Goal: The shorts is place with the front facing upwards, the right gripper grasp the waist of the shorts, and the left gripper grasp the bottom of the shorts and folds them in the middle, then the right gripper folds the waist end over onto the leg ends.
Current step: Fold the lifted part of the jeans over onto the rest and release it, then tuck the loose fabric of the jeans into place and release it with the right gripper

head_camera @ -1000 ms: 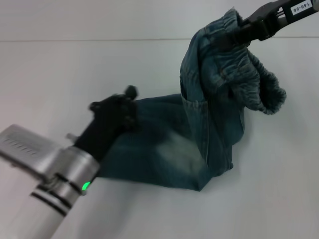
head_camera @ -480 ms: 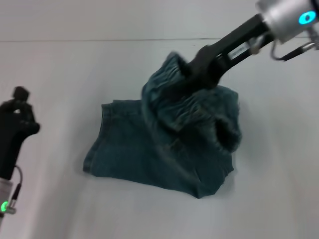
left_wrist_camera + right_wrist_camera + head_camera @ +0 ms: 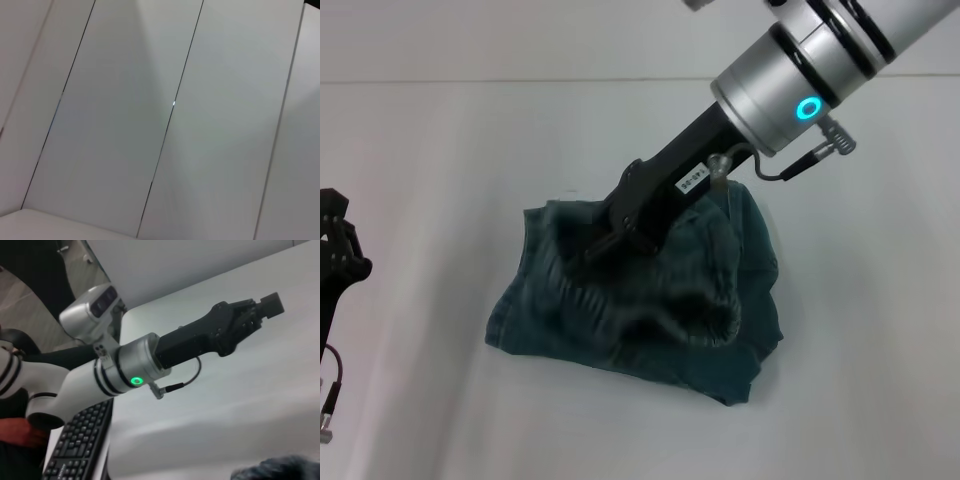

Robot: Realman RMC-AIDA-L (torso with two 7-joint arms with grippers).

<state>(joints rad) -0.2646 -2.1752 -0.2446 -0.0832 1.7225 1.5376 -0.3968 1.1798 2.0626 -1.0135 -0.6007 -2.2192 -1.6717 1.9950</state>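
The blue denim shorts (image 3: pixel 720 340) lie folded lengthwise on the white table (image 3: pixel 440 140), and their ribbed waist end is bunched over the leg end at the left. My right gripper (image 3: pixel 603 240) reaches down from the upper right and is opening at the waist, low over the left half of the shorts. My left gripper (image 3: pixel 334 238) hangs at the far left edge, well clear of the cloth. The right wrist view shows that left gripper (image 3: pixel 245 315) above the bare table, and a dark corner of the shorts (image 3: pixel 280 471). The left wrist view shows only white panels.
A black keyboard (image 3: pixel 75 450) sits beside the robot's body, off the table's near edge. A cable (image 3: pixel 330 395) dangles under the left arm. The table's far edge (image 3: pixel 520 80) runs across the back.
My right gripper has swung the waist from high at the right down and leftward over the leg end. The left arm has pulled away from the shorts to the far left.
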